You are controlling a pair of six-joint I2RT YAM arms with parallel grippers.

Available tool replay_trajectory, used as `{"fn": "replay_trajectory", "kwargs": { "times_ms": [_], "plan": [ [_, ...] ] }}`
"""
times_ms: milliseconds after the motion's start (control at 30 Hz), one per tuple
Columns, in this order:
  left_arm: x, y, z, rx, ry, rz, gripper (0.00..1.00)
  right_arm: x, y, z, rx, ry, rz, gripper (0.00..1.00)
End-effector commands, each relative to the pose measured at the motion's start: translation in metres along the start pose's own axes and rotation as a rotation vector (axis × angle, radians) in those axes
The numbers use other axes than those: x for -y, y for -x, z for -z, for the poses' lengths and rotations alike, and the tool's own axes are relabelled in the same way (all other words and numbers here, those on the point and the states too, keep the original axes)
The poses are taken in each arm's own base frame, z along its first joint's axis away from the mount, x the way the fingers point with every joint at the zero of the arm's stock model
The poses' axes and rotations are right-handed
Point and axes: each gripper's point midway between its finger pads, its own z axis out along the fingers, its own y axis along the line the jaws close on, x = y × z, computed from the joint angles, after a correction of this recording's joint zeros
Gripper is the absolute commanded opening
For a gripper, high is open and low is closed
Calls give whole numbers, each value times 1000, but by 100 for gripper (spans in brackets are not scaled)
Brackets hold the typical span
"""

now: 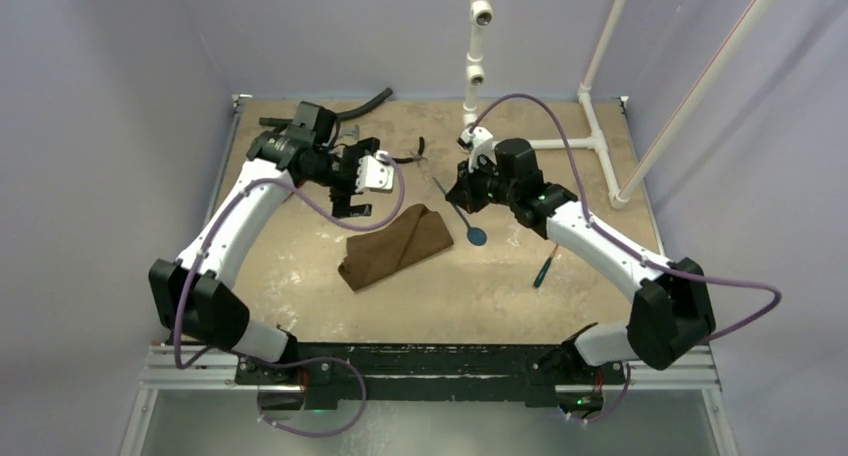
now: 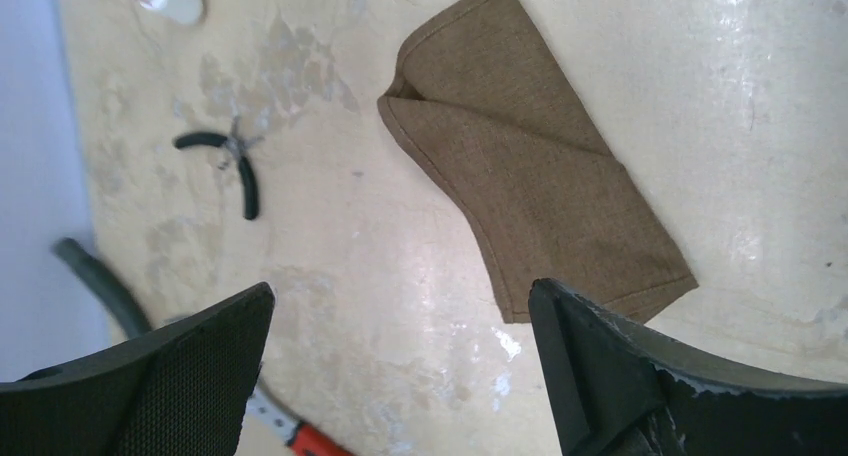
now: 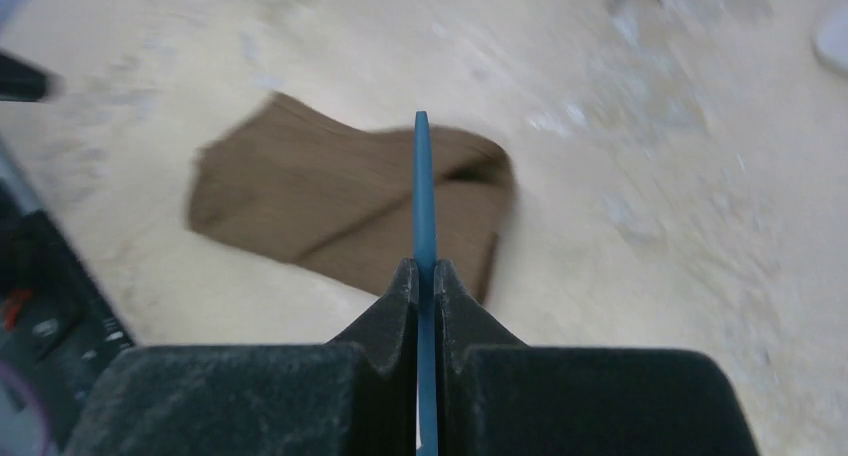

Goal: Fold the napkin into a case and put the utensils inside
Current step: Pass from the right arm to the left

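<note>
The napkin (image 1: 395,246) lies folded into a long, narrow shape near the middle of the table (image 1: 300,306). In the top view its long axis runs from 8 o'clock to 2 o'clock, with the peaked, overlapped end at 2 o'clock and the squarer end at 8 o'clock. The left wrist view shows a diagonal fold line across it (image 2: 530,176) and a stitched hem along its edges. The utensils are outside it. The spoon (image 1: 476,237) is at the napkin's 3 o'clock, its round blue bowl just beside the peaked end and its handle rising toward 11 o'clock into the right gripper (image 1: 462,198). That gripper's jaws are pressed together on the spoon, which shows edge-on as a thin blue strip (image 3: 422,176) between the pads (image 3: 400,296), with the napkin behind it; whether the bowl touches the table cannot be told. A dark thin utensil (image 1: 543,271) lies on the table at the napkin's 4 o'clock, well apart, running from 1 to 7 o'clock. The left gripper (image 1: 352,201) hangs at the napkin's 11 o'clock with jaws spread wide and nothing between them. Farther out, in its wrist view, are the small black pliers (image 2: 225,156), a black hose (image 2: 100,286) and a red-handled wrench (image 2: 300,431).
</note>
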Motion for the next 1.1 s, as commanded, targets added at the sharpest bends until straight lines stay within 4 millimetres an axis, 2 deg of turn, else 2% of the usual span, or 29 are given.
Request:
{"fn": "replay_trajectory", "kwargs": {
  "times_ms": [0,100,133,167,267,367,433,500,700,767,800,833,900,1033,1067],
  "plan": [
    [13,38,20,67,65,-280,98,-74,39,24,83,287,132,0],
    [-6,64,37,64,249,-485,98,-111,48,28,81,400,149,0],
    [-13,75,49,71,331,-530,98,-118,51,27,74,419,153,0],
    [-13,82,54,69,368,-592,98,-125,53,26,65,438,154,0],
    [4,90,59,41,389,-787,98,-142,63,24,49,503,153,0],
    [22,86,57,-1,367,-910,91,-155,65,20,23,553,151,0],
    [32,77,52,-42,312,-955,80,-165,66,21,31,590,156,0],
    [37,71,50,-67,286,-980,73,-172,68,22,37,617,159,0],
    [35,64,46,-114,317,-1080,68,-187,66,21,3,676,169,0],
    [38,60,42,-121,302,-1091,58,-188,68,20,5,682,167,0],
    [39,59,41,-125,299,-1098,49,-189,69,19,0,686,166,0],
    [38,59,41,-131,308,-1102,35,-190,70,19,-4,688,165,0],
    [34,60,40,-135,338,-1113,0,-191,72,18,-7,698,169,0],
    [27,63,42,-140,409,-1113,0,-194,75,17,-3,706,153,0],
    [24,65,44,-137,447,-1111,0,-194,76,17,-7,705,143,8]
  ]
}}
